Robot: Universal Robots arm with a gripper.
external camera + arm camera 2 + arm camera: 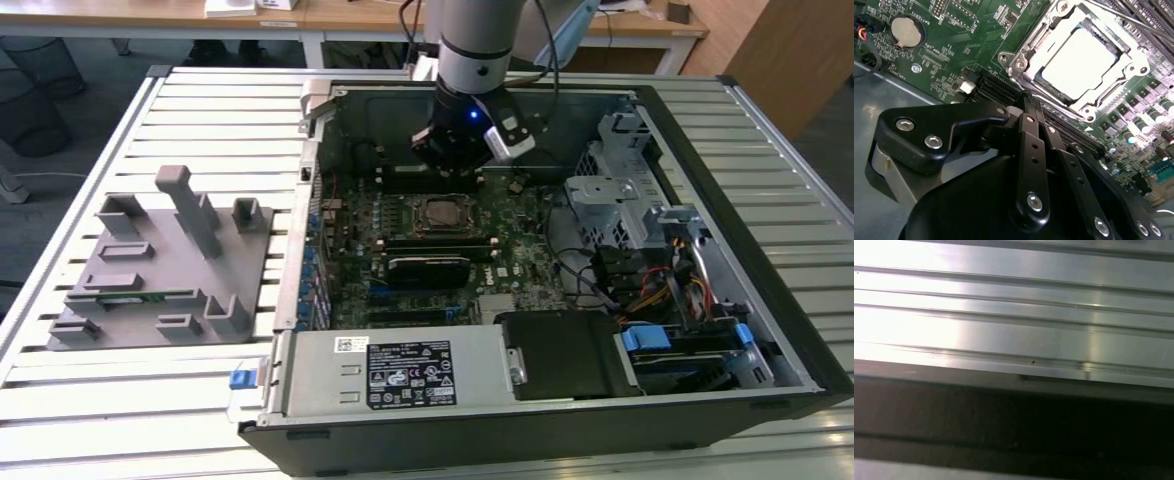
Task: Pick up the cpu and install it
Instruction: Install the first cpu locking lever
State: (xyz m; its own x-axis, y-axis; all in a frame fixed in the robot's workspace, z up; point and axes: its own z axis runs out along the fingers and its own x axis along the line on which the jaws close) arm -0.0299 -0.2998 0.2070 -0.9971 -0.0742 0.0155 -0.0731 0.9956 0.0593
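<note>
the cpu sits flat in its socket on the green motherboard, its pale metal top plate bright under the light in the second wrist view. in the exterior view the same chip lies near the middle of the open computer case, just nearer than the arm. the gripper hangs over the far part of the board, just beyond the socket and apart from the chip. its black linkages crowd the second wrist view, and it is shut and carries nothing. a round coin battery lies on the board well away from the socket. on the slatted metal table, at the exterior view's left of the case, stands a grey fixture. the first wrist view shows ribbed metal slats.
</note>
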